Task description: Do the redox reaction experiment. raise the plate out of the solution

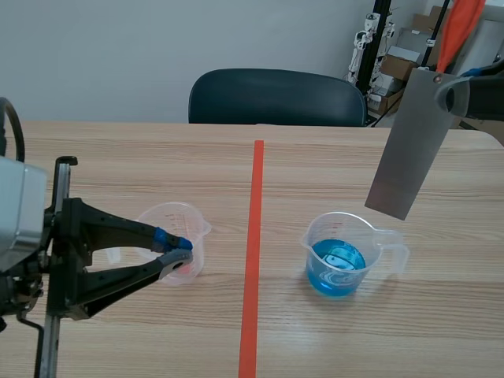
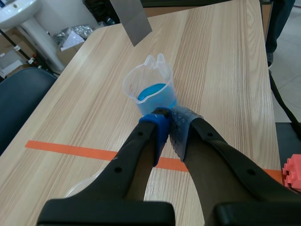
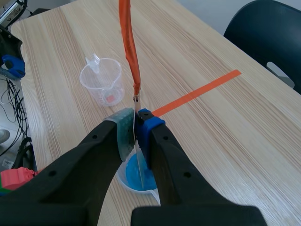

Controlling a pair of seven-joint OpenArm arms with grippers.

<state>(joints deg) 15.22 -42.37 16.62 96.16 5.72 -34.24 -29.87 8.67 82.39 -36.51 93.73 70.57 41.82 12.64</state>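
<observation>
Scene view cuts the right arm off at the edge, so its fingers are hard to read there. In the right wrist view the right gripper (image 3: pixel 135 123) is clamped on the plate (image 1: pixel 409 142), which is seen edge-on between the two pads. An orange strap (image 1: pixel 461 27) fixed to the plate's upper end runs out of the scene view. A pale shape shows in the blue solution (image 1: pixel 331 277); whether it is a reflection or an object cannot be told. A red block (image 2: pixel 294 172) is cut off beside the left arm.

The surface is a light wood-grain table (image 1: pixel 331 157), divided by an orange-red tape line (image 1: pixel 253 260). A dark blue chair (image 1: pixel 276 96) stands at the far side against a plain pale wall. Stacked boxes (image 1: pixel 405 55) stand in the far corner.

Containers:
- The filled cup (image 1: pixel 374 236) is a clear measuring cup with spout and handle. It stands on the right arm's side of the tape line and holds the blue solution in its lower part.
- The empty cup (image 1: pixel 177 216) is of the same type and stands on the left arm's side.

The plate hangs tilted above the filled cup, with its lower edge clear of the rim and out of the liquid. The left gripper (image 2: pixel 168 123) has its pads pressed together with nothing between them. It is positioned by the empty cup.
</observation>
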